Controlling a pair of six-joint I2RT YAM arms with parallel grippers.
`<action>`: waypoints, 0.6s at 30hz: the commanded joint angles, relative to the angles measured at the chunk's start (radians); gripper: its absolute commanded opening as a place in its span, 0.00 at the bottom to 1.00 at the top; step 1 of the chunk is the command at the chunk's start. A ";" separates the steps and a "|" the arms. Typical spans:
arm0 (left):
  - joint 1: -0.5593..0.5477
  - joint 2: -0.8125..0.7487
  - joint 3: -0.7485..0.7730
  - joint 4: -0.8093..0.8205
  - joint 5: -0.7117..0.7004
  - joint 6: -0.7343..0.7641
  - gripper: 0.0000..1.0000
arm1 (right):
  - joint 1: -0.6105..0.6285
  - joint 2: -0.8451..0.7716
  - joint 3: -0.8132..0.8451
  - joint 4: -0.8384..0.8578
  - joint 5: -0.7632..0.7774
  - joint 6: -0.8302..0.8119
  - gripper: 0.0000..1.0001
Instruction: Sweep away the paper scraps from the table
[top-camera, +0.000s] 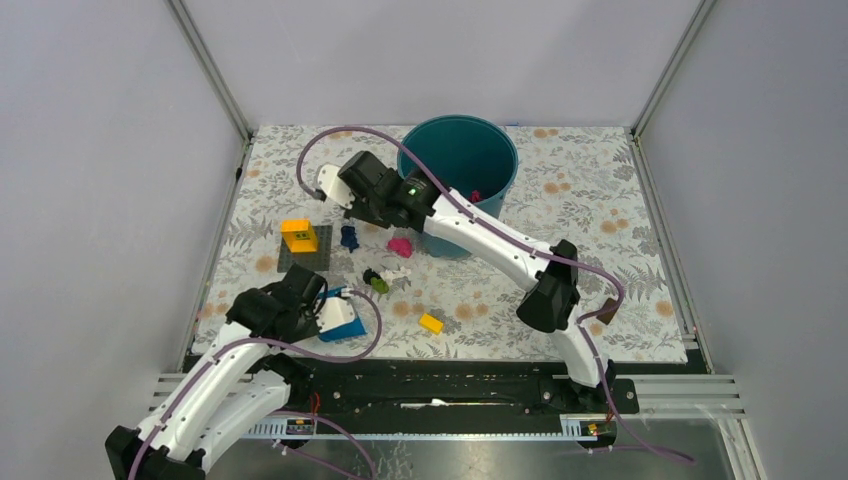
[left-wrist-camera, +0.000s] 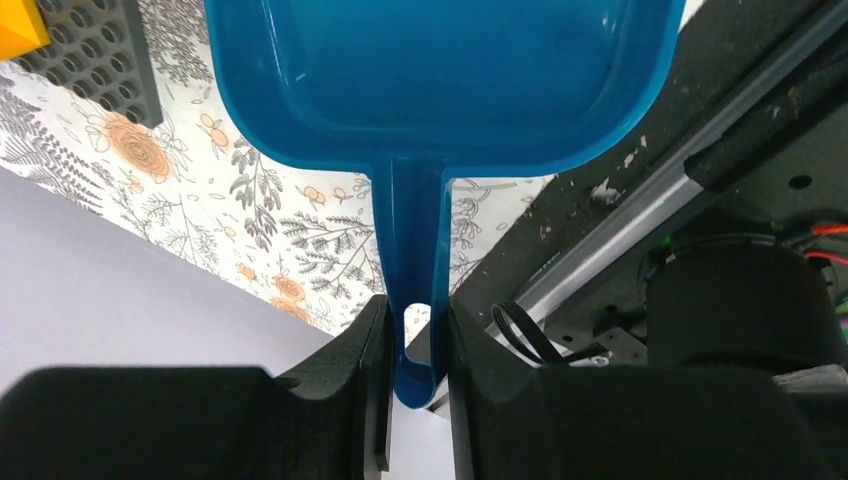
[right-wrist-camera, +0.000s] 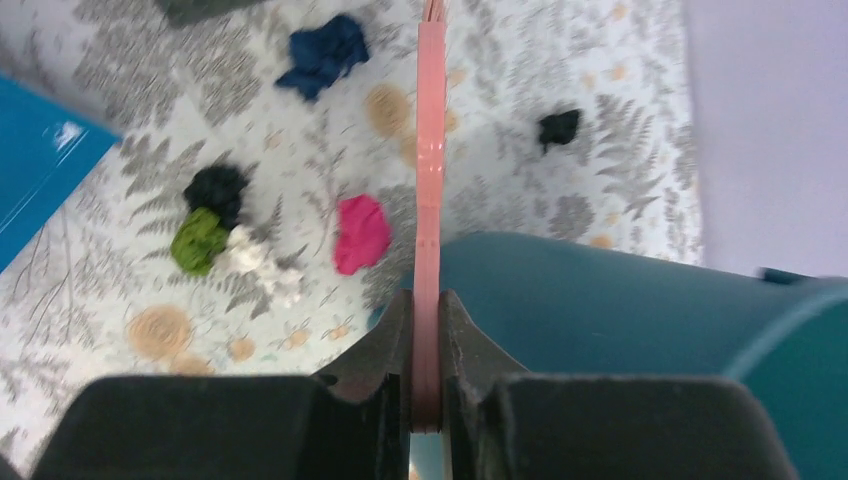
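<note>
Paper scraps lie on the floral table (top-camera: 600, 300): a dark blue wad (top-camera: 349, 236), a magenta wad (top-camera: 400, 246), and a black, green and white cluster (top-camera: 385, 278). The right wrist view shows the dark blue (right-wrist-camera: 323, 52), magenta (right-wrist-camera: 361, 232), green (right-wrist-camera: 198, 240) and white (right-wrist-camera: 255, 262) wads, plus two black ones (right-wrist-camera: 215, 186) (right-wrist-camera: 559, 127). My right gripper (top-camera: 338, 190) (right-wrist-camera: 427, 310) is shut on a pink brush handle (right-wrist-camera: 430, 180), left of the teal bucket (top-camera: 458, 160). My left gripper (top-camera: 305, 300) (left-wrist-camera: 410, 320) is shut on the handle of a blue dustpan (top-camera: 342, 320) (left-wrist-camera: 430, 80) at the table's near left.
A yellow block (top-camera: 299, 235) stands on a grey baseplate (top-camera: 318, 258) left of the scraps. A small yellow brick (top-camera: 431, 322) lies near the front edge. A pink scrap (top-camera: 475, 195) shows inside the bucket. Grey walls enclose the table.
</note>
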 joint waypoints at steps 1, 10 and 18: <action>0.004 0.029 0.016 -0.040 -0.024 0.003 0.00 | -0.001 -0.051 0.083 0.084 0.050 0.016 0.00; 0.004 0.214 0.077 0.070 0.026 -0.099 0.00 | 0.020 -0.028 0.015 -0.046 0.246 0.100 0.00; 0.005 0.285 0.066 0.169 0.024 -0.101 0.00 | 0.023 0.050 0.001 -0.188 0.246 0.237 0.00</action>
